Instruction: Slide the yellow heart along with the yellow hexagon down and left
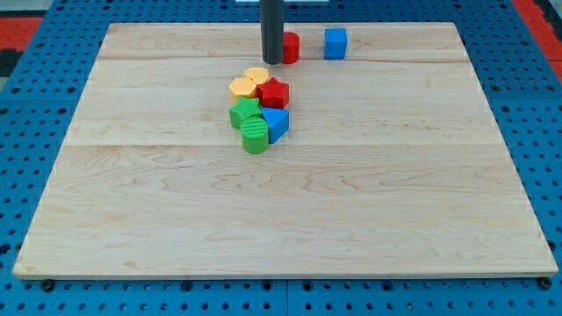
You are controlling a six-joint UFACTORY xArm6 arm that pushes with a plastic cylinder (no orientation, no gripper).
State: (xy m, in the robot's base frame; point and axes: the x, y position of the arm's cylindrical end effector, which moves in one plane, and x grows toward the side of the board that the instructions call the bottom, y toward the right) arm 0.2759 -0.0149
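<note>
tip [272, 62] above yellow heart [257, 76], yellow hexagon [242, 87].

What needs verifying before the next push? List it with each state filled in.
1. My tip in view, at the view's top, above the cluster: ok.
2. Yellow heart touches yellow hexagon: ok.
3. Tip on their upper-right side: ok.
4. Tip against the yellow heart: not ok, a gap remains.
5. Red block and green blocks crowd the pair: not ok.
6. Board down-left free: ok.
</note>
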